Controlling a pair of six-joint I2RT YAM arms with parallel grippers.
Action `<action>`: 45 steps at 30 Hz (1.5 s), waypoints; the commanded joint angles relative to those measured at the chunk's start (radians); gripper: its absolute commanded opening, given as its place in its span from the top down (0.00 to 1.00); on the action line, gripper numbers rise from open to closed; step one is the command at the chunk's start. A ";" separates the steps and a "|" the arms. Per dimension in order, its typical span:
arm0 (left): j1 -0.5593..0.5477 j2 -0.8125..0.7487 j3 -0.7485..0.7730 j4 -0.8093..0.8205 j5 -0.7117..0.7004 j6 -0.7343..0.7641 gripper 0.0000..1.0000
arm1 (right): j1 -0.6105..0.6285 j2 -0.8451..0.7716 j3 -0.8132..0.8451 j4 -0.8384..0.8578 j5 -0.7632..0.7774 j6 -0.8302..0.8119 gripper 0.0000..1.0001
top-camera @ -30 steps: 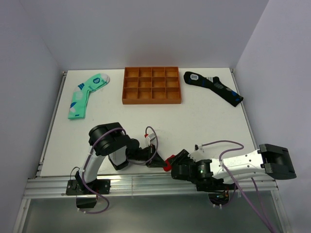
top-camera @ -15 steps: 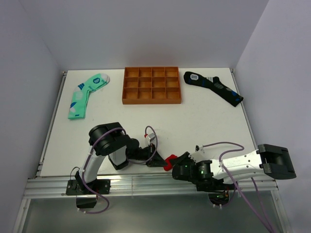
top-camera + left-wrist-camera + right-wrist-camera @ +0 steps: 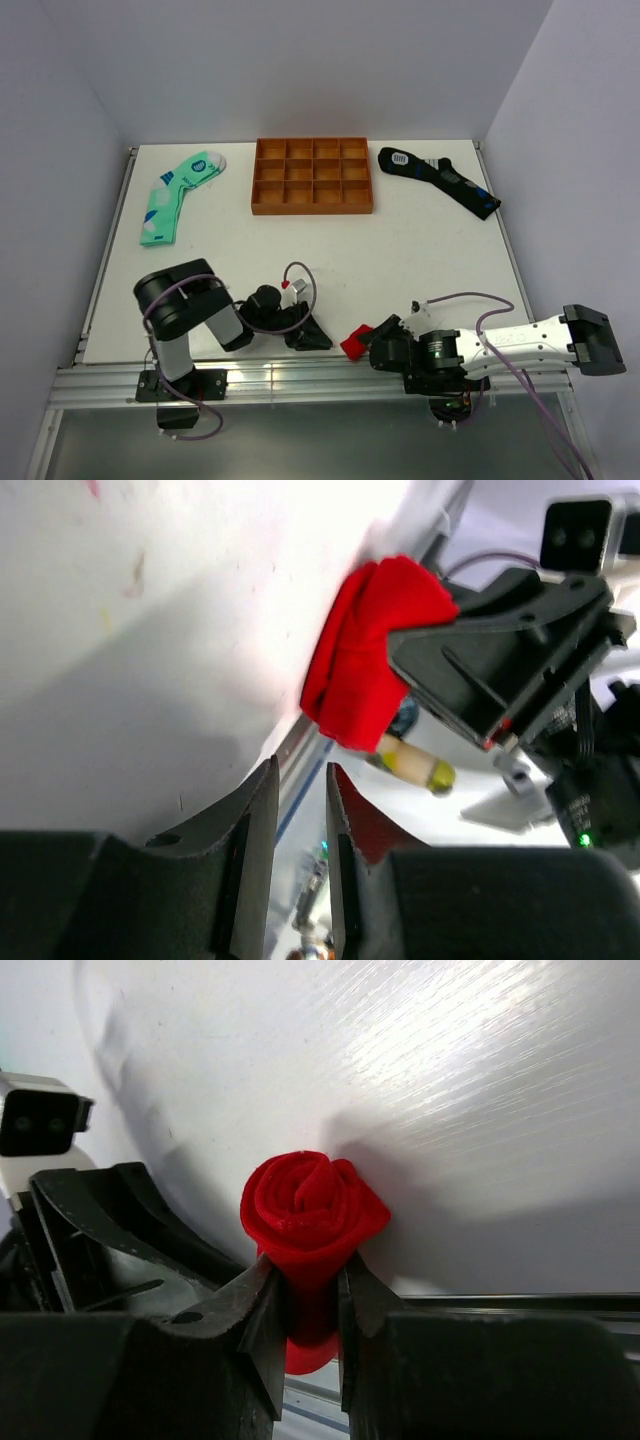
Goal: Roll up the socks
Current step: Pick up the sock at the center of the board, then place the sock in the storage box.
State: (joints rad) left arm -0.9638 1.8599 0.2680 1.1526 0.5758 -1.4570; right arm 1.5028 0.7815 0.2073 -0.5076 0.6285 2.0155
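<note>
A red sock rolled into a tight coil (image 3: 310, 1200) is clamped between my right gripper's (image 3: 312, 1265) jaws at the table's near edge; it also shows in the top view (image 3: 354, 343) and the left wrist view (image 3: 375, 665). My right gripper (image 3: 374, 346) lies low over the front rail. My left gripper (image 3: 316, 341) sits just left of the roll, apart from it. Its jaws (image 3: 302, 770) stand almost together with a thin gap and nothing between them. A green patterned sock (image 3: 178, 195) lies flat at the far left. A dark blue sock (image 3: 440, 180) lies flat at the far right.
An orange compartment tray (image 3: 312, 208) stands at the back centre between the two flat socks. The metal front rail (image 3: 300, 378) runs just under both grippers. Grey walls close in the left and right sides.
My left arm has swung back to the left and its gripper has drawn away from the red roll. My right gripper has closed on the roll and has shifted slightly right.
</note>
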 commanded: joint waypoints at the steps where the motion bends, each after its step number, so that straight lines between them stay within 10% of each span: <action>1: 0.011 -0.132 0.055 -0.341 -0.077 0.182 0.71 | -0.001 -0.005 -0.005 -0.140 0.050 0.059 1.00; 10: 0.072 -0.565 0.189 -0.916 -0.299 0.431 0.71 | -0.067 0.018 0.160 -0.082 0.151 -0.306 1.00; 20: 0.178 -0.879 0.309 -1.212 -0.326 0.575 0.71 | -0.833 0.235 0.503 0.464 -0.473 -1.335 1.00; 26: 0.197 -0.929 0.339 -1.243 -0.297 0.619 0.72 | -1.176 0.583 0.834 0.552 -0.878 -1.434 1.00; 45: 0.254 -1.002 0.330 -1.271 -0.217 0.678 0.73 | -1.273 1.180 1.307 0.546 -0.802 -1.218 1.00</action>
State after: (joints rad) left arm -0.7254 0.8795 0.5949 -0.1310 0.3187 -0.8116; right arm 0.2363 1.9553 1.4578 0.0128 -0.1997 0.7395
